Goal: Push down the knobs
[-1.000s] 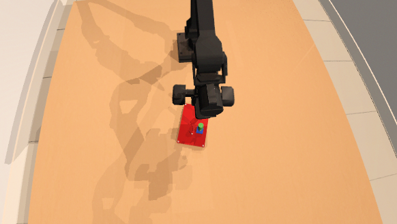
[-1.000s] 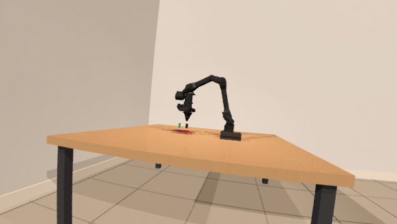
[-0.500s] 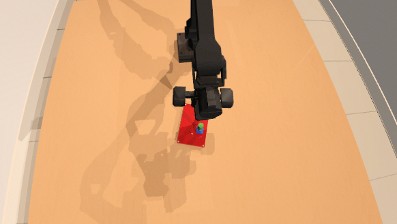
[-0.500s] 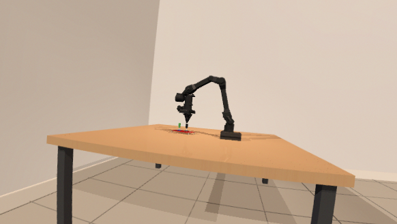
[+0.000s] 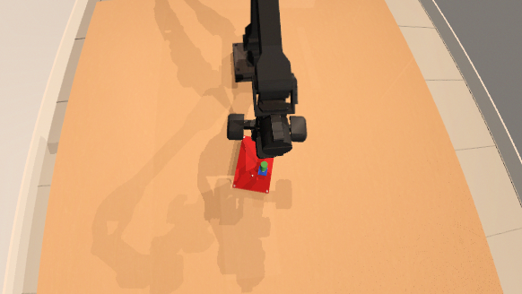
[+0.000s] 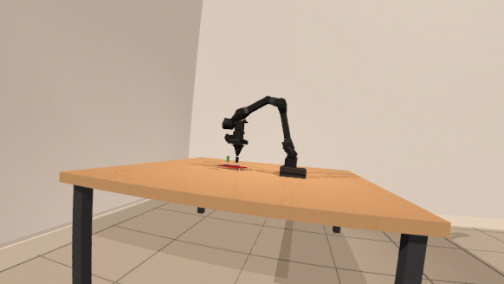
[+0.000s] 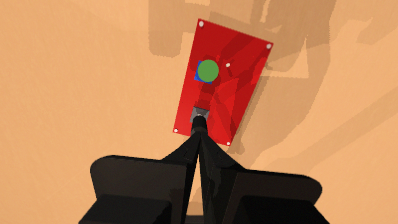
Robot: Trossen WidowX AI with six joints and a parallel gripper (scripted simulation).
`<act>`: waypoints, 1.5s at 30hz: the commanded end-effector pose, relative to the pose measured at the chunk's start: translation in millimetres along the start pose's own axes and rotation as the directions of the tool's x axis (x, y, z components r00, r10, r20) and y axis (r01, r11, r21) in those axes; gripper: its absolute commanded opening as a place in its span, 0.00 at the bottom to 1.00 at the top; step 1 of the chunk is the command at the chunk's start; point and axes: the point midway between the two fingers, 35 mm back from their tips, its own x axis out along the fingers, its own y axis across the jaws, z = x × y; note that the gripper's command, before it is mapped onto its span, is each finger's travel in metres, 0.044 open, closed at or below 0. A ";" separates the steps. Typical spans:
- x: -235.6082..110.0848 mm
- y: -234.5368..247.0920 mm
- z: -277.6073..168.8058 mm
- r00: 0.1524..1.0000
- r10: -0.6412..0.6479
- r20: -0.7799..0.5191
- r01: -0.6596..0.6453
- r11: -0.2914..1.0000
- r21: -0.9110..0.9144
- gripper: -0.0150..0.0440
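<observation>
The black fingers are pressed tight together and hold nothing. Their tip sits right over the small black knob (image 7: 199,118), low in the wrist picture. The round green knob (image 7: 207,71) stands higher up on the flat red circuit board (image 7: 240,75). The board rests on the orange wooden worktop (image 7: 75,75). To do this well, I think, push straight down, slowly, so the part stays stuck to the board.

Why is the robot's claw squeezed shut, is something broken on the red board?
Nothing looks broken. The board lies flat, a bit slanted on the table. The gripper is shut on nothing, its tip right above the black knob. The green knob stands untouched on its blue part.
</observation>
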 end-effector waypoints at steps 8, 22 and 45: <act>4.7 0.4 -1.5 1.000 0.003 -0.006 -0.003 1.000 0.001 0.25; 5.5 0.4 -1.5 1.000 0.003 -0.006 -0.003 1.000 0.001 0.25; 9.6 0.4 -1.5 1.000 0.003 -0.006 -0.003 1.000 0.001 0.25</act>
